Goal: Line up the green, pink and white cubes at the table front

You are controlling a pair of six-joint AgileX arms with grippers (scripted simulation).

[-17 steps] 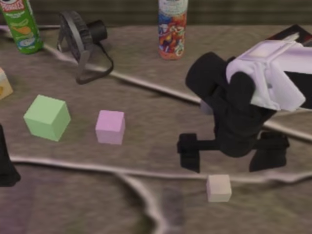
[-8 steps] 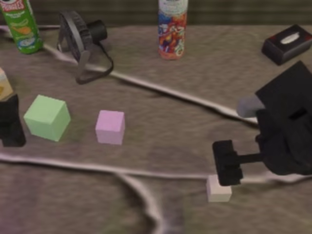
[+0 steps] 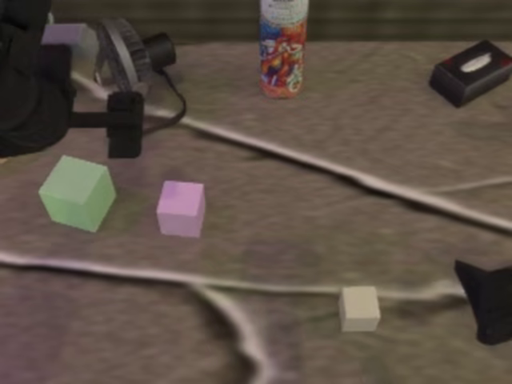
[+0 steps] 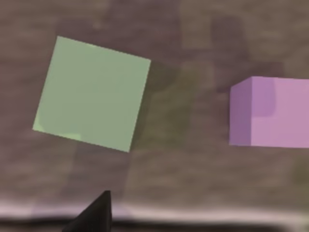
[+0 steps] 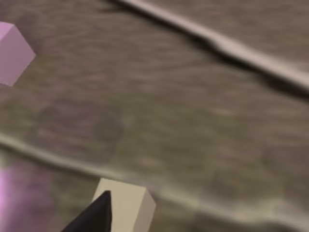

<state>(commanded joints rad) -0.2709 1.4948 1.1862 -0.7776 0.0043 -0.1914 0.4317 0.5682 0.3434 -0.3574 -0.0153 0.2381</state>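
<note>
The large green cube (image 3: pixel 78 193) sits at the left of the table (image 3: pixel 320 232), with the pink cube (image 3: pixel 181 208) just to its right. Near the front, right of centre, is the small white cube (image 3: pixel 359 308). My left gripper (image 3: pixel 58 132) hovers open behind and above the green cube, touching nothing; one dark finger (image 3: pixel 124 124) shows. In the left wrist view the green cube (image 4: pixel 91 94) and pink cube (image 4: pixel 270 113) lie beyond one fingertip (image 4: pixel 96 215). My right gripper (image 3: pixel 490 308) is at the front right edge, away from the white cube (image 5: pixel 128 205), open and empty.
A colourful can (image 3: pixel 282 48), a small black fan (image 3: pixel 132 60) with its cord, and a black tissue box (image 3: pixel 470 72) stand along the back. Long pale creases (image 3: pixel 336 168) cross the cloth. Bare cloth lies between the pink and white cubes.
My right arm has pulled back from over the white cube to the front right edge. My left arm has swung in from the left edge to behind the green cube. No cube has moved.
</note>
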